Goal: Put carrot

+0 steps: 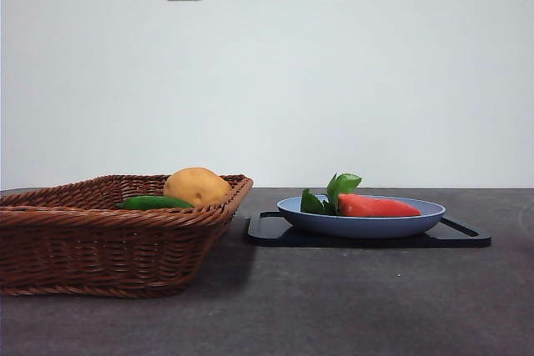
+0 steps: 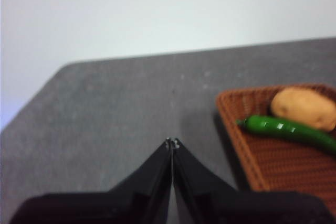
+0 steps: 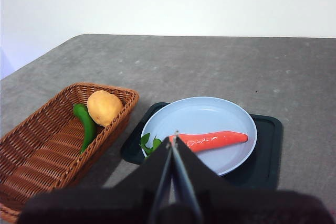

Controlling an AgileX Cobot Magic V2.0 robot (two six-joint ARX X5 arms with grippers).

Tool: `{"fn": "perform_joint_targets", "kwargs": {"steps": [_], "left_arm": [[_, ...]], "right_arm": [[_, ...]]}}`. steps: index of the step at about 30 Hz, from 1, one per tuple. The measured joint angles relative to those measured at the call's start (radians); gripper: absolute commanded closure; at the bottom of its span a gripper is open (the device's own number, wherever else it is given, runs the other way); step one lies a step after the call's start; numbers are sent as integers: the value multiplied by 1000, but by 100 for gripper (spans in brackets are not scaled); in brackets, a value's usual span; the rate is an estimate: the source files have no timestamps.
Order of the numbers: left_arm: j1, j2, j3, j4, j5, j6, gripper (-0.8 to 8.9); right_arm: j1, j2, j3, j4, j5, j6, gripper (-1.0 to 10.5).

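Orange-red, the carrot (image 3: 210, 140) lies on its side in the pale blue plate (image 3: 210, 109), and you can see its green leaves at the plate's edge nearest the wicker basket (image 1: 100, 243). That plate sits on a black tray (image 1: 463, 235) just beside the basket. In the basket, a yellow-tan potato (image 1: 196, 186) touches a long green vegetable (image 1: 154, 203). Your right gripper (image 3: 175, 139) hangs above the plate with its jaws pressed together, holding nothing. Your left gripper (image 2: 172, 144), jaws likewise closed and empty, hovers over bare table beside the basket.
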Motion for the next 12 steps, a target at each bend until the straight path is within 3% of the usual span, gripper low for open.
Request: {"fn": "perform_joint_targets", "kwargs": {"steps": [12], "left_arm": [[21, 0, -139, 43, 6, -40, 805]], "right_arm": [[0, 0, 0, 0, 0, 0, 943]]}}
